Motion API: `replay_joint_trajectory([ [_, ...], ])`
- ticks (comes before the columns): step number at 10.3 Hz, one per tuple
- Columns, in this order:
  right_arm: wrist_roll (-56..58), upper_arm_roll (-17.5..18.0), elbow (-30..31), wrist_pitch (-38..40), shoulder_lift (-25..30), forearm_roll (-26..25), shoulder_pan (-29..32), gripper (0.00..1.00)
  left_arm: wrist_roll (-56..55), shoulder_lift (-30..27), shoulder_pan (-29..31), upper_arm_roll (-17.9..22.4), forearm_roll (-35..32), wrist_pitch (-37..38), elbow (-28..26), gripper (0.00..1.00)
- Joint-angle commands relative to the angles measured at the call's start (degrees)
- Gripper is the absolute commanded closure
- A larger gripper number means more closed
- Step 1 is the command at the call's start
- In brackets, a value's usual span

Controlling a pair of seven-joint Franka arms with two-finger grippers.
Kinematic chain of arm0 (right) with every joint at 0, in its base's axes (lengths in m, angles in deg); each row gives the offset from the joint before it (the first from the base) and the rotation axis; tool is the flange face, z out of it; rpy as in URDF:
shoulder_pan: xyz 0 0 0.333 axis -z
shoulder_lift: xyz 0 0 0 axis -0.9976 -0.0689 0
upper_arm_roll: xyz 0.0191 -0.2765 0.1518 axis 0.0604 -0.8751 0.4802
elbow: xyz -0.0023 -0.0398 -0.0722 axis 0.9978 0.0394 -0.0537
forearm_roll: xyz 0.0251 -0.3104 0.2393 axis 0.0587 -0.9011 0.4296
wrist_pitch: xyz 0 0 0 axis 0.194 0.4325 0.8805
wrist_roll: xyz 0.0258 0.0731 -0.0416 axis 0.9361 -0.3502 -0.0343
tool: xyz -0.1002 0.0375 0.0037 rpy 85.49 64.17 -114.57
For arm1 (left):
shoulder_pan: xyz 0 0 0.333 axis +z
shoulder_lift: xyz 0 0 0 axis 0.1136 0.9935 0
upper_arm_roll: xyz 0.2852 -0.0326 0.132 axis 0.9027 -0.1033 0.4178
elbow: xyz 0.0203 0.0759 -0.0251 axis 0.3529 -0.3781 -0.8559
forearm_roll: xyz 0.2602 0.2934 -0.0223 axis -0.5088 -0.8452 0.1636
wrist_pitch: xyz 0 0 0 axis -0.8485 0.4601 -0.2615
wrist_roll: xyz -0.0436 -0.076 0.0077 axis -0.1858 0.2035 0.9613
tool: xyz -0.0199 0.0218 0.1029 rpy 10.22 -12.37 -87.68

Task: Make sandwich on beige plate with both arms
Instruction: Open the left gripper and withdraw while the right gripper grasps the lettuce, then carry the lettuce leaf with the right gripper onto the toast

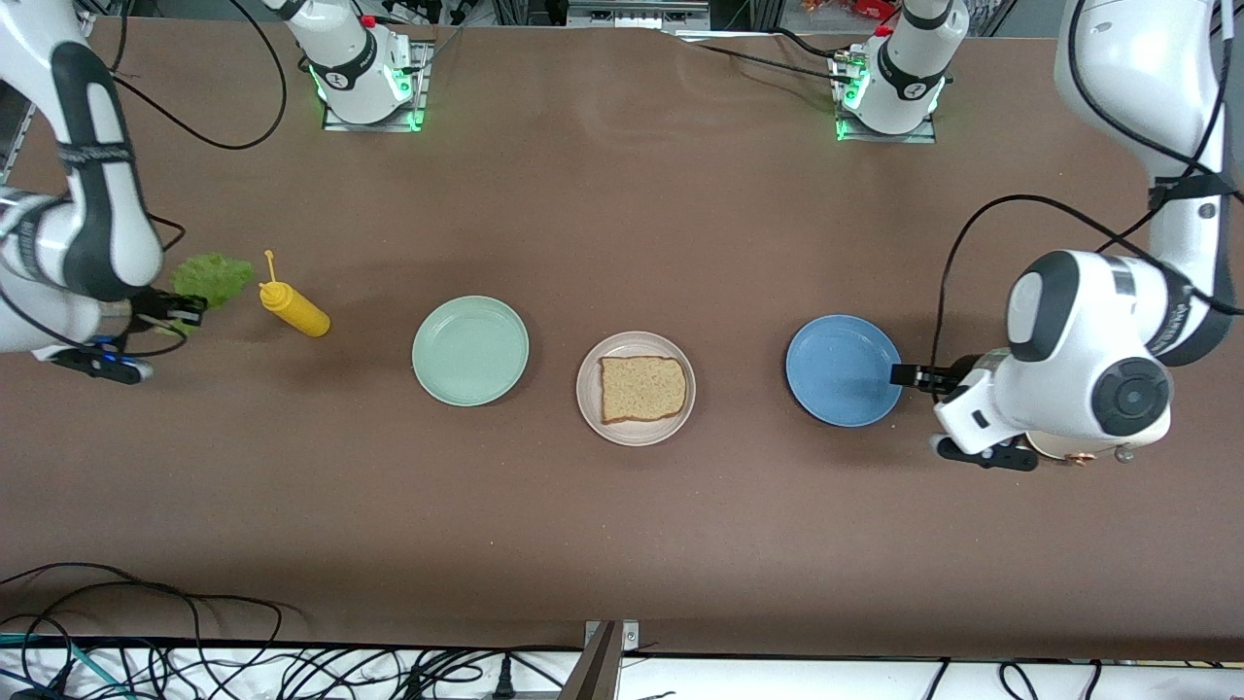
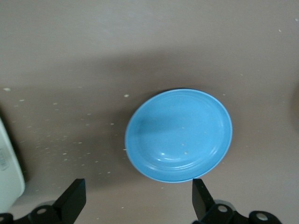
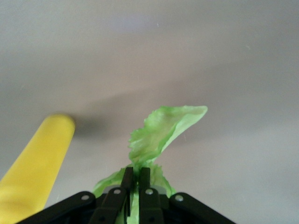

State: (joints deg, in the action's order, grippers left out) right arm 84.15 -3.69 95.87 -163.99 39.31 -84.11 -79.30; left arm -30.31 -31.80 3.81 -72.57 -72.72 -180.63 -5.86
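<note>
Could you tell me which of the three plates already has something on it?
The beige plate, the middle one of the row, holds a bread slice; the mint green plate and blue plate hold nothing.

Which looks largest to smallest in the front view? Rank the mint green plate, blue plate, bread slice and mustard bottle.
1. Mint green plate and blue plate: look about alike, unranked.
2. Bread slice on the beige plate.
3. Mustard bottle.

Arms: glossy white shells (image 1: 1079, 360) with black joint bands
Cables: black, looping along each arm (image 1: 972, 233)
Bases: white, glowing green lights (image 1: 364, 87) — bolted on metal plates
Fingers: slim black pairs (image 2: 74, 200)
</note>
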Motion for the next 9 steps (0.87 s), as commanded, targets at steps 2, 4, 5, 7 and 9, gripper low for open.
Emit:
replay_joint_trajectory([
  [2, -0.8, 1.2, -14.0, 18.8, 0.5, 4.7, -0.9, 1.00, -0.1, -5.4, 2.8, -0.5, -2.2, 1.3, -1.9, 0.00],
  [4, -10.5, 2.0, -17.0, 22.3, 0.5, 11.7, -1.2, 1.00, -0.2, -8.3, 3.4, -0.4, -2.2, 2.9, -1.9, 0.00],
  [5, -16.3, 4.5, -17.7, 22.5, 0.5, 14.4, -1.2, 1.00, -0.3, -9.8, 3.8, -0.4, -3.0, 4.0, -1.8, 0.00],
  [7, -29.8, 10.3, -18.7, 20.8, 0.3, 17.5, -1.6, 1.00, -0.5, -13.0, 3.7, -0.6, -6.7, 5.9, -1.5, 0.00],
  [9, -42.2, 15.8, -18.7, 14.2, -0.3, 19.1, -2.6, 1.00, -0.6, -15.3, 3.7, -0.6, -6.7, 6.7, -1.2, 0.00],
])
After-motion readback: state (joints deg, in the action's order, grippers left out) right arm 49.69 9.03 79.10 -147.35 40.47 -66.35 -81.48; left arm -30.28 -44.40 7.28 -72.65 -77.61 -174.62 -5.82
